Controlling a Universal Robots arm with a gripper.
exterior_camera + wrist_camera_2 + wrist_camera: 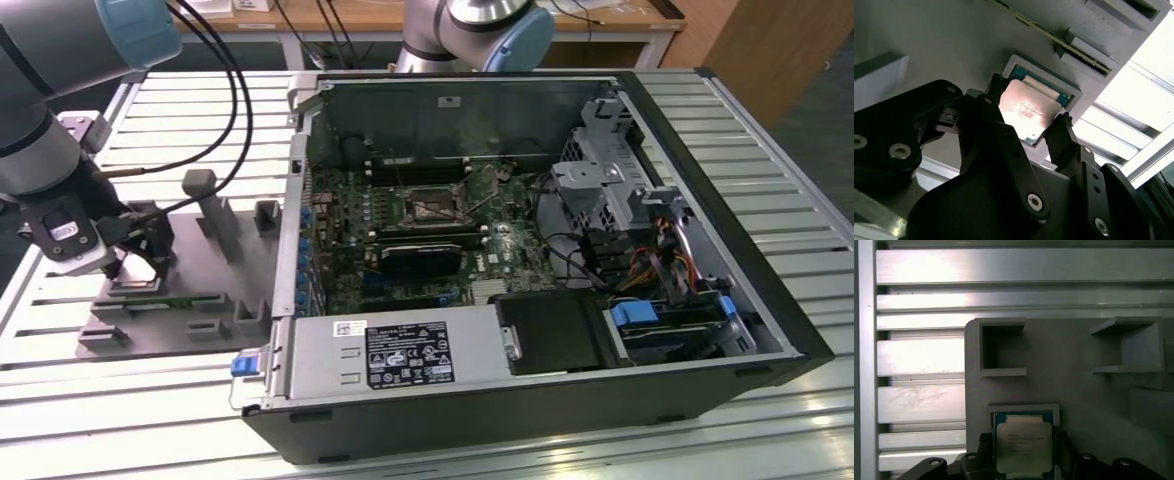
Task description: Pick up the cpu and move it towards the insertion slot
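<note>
Exterior view: black claw [118,272] was low over the grey plastic fixture plate [194,262] on the slatted metal counter [80,400]. The square silver-framed insertion slot [427,205] lay well apart from the plate, inside the open black computer case [747,250].

Second wrist view: small flat square shiny silver cpu [1029,112] sat in the plate's pale nest, with the fingers [1069,137] open on opposite sides. Grasp, lift and transfer not yet done.

First wrist view: cpu [1024,447] lay flat, bright top, green edge.

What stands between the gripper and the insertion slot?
In the exterior view, grey fixture posts and the computer case's side wall stand between the gripper and the insertion slot.
</note>
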